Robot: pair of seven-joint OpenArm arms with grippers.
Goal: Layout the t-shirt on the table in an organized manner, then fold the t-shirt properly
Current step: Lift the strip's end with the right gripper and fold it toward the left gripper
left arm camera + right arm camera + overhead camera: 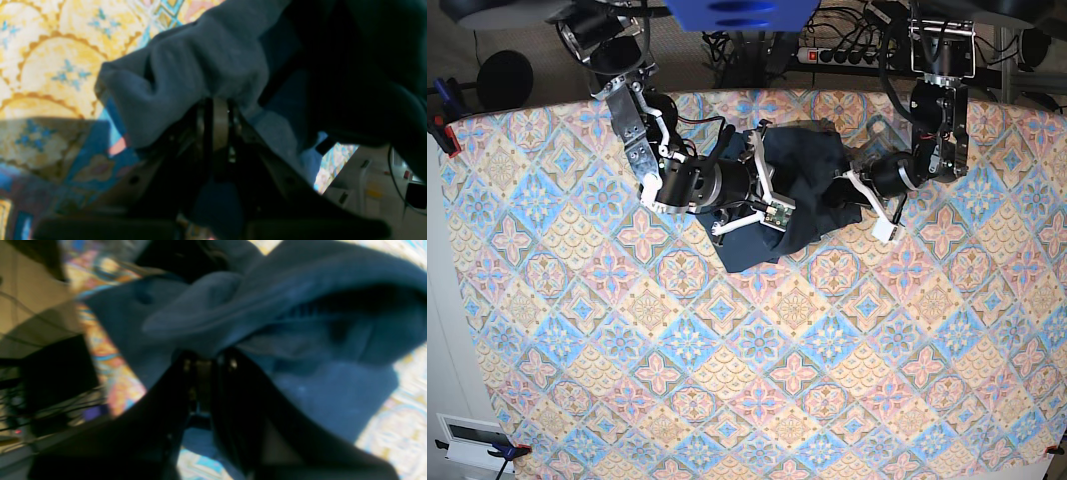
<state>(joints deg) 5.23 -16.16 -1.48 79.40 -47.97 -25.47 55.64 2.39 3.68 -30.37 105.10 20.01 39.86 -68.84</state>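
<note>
Patterned cloth in pink, blue and cream diamonds covers the surface (727, 400), bare across the lower frame of the base view. Toward the upper middle lies the t-shirt (792, 190), a crumpled dark blue heap. At its left side the right pincer (203, 356) is clamped onto a fold of the fabric; at its right side the left pincer (217, 106) pinches another bunched fold.

Both wrist views are blurred, so the weave and seams of the t-shirt (300, 340) cannot be made out. In the base view the bunched cloth hides the tips of the left gripper (845, 182) and the right gripper (762, 185). The table (727, 380) runs off the frame's right and bottom edges.
</note>
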